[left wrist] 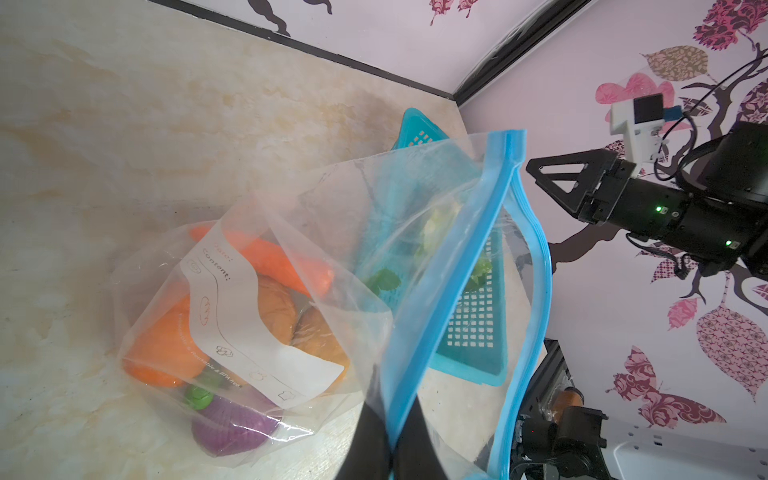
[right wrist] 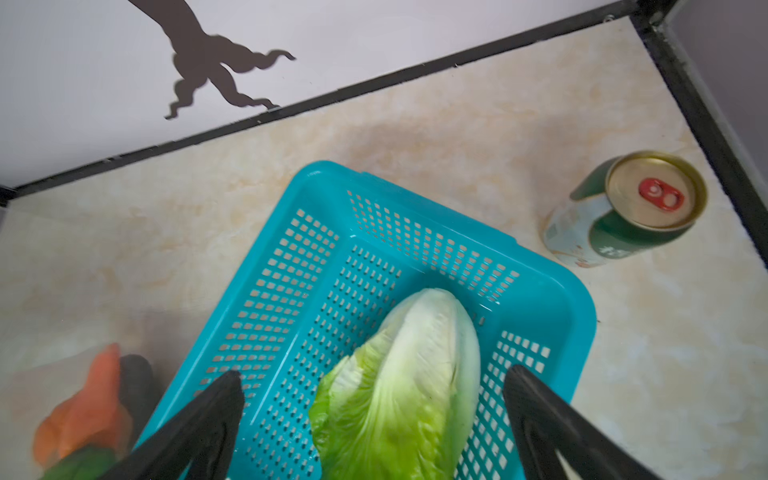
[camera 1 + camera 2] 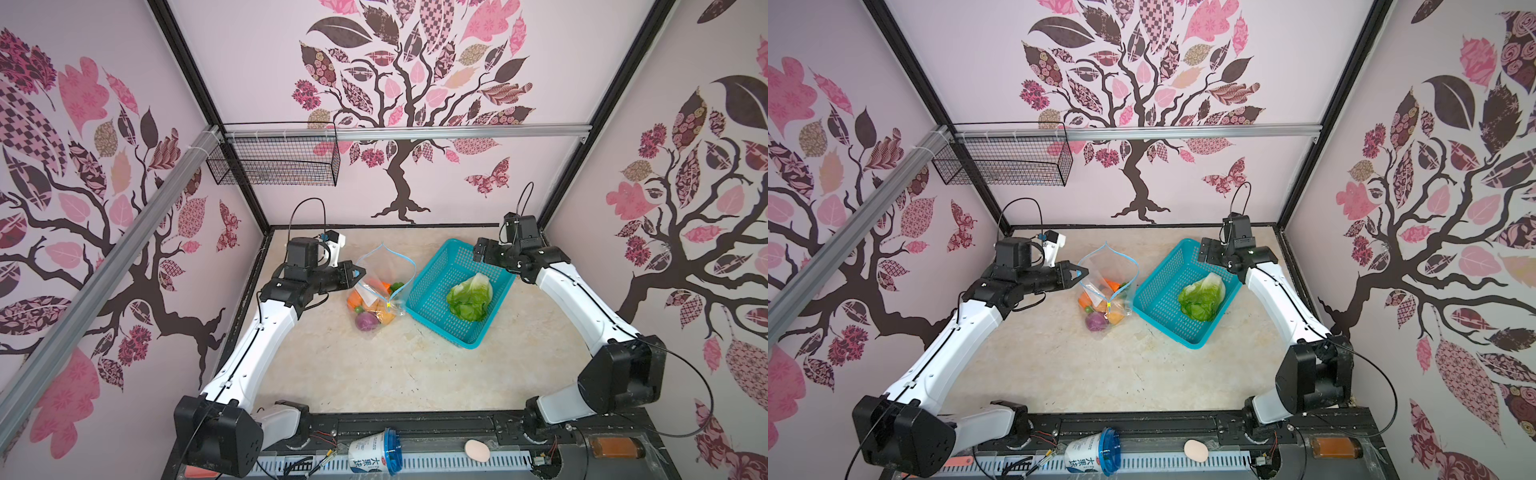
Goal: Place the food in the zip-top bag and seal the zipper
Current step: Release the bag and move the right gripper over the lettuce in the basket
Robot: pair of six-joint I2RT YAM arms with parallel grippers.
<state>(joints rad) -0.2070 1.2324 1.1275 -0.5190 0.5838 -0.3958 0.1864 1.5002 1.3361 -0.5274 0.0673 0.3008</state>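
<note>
Last one out: your left gripper is clamped on the blue zipper rim of the zip-top bag, propping its mouth open above the table. Your right gripper hangs with jaws spread wide over the cabbage, which lies alone in the teal basket just beside the bag. Inside the bag, the carrot, potatoes, pumpkin and purple onion are heaped at the bottom. Expect the cabbage to be the bulkiest piece and probably light for its size, a toy whose ribbed leaves should give the pads some bite. The right wrist view shows your jaws standing clearly wider than its green part, so take it across the middle or toward the narrower pale stem, and lead with that taper into the opening. The fingertips do not touch it yet. The bag is thin, crinkly film with no stiffness of its own: the mouth will likely sag shut if the left hold lets go, and a wide load may drag the rim down. The small yellow slider sits at the end of the strip nearest the arm bases, where the two sides meet. It looks a fiddly, slippery target for the sealing.
</note>
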